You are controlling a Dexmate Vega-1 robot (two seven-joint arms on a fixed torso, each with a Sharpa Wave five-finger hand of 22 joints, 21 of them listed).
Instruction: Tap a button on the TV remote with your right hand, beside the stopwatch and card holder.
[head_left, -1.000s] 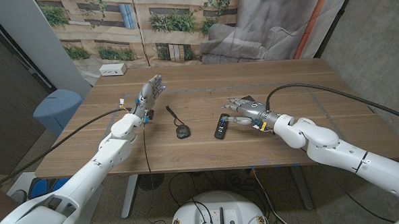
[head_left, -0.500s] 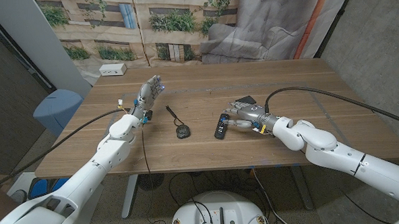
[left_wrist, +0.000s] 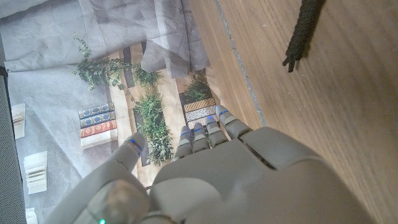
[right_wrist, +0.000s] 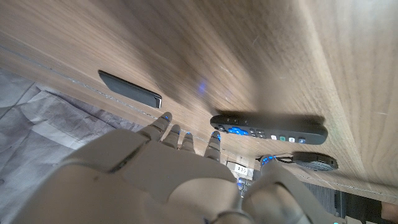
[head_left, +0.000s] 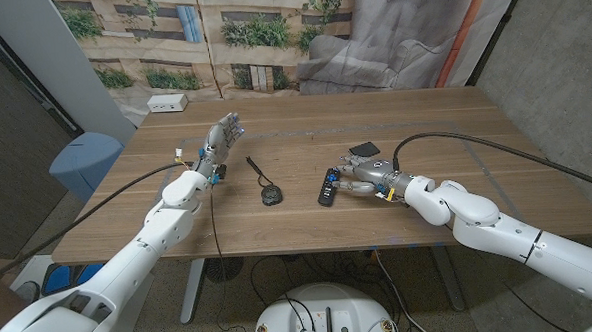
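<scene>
Nearest, my right hand (head_left: 368,173) is empty, fingers spread, fingertips over the TV remote (head_left: 326,187); contact unclear. Stopwatch (head_left: 268,196) lies just beside it, card holder (head_left: 363,149) behind. My left hand (head_left: 219,139) hovers empty, fingers loosely extended, farther.

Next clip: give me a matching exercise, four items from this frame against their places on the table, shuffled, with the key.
Items:
1. TV remote
2. stopwatch
3. card holder
4. white box

Places:
A. far left corner of the table
B. just beyond the right hand
C. at the right hand's fingertips
D. between the remote and the left hand, cord trailing away from the robot

Pairs: 1-C, 2-D, 3-B, 4-A
</scene>
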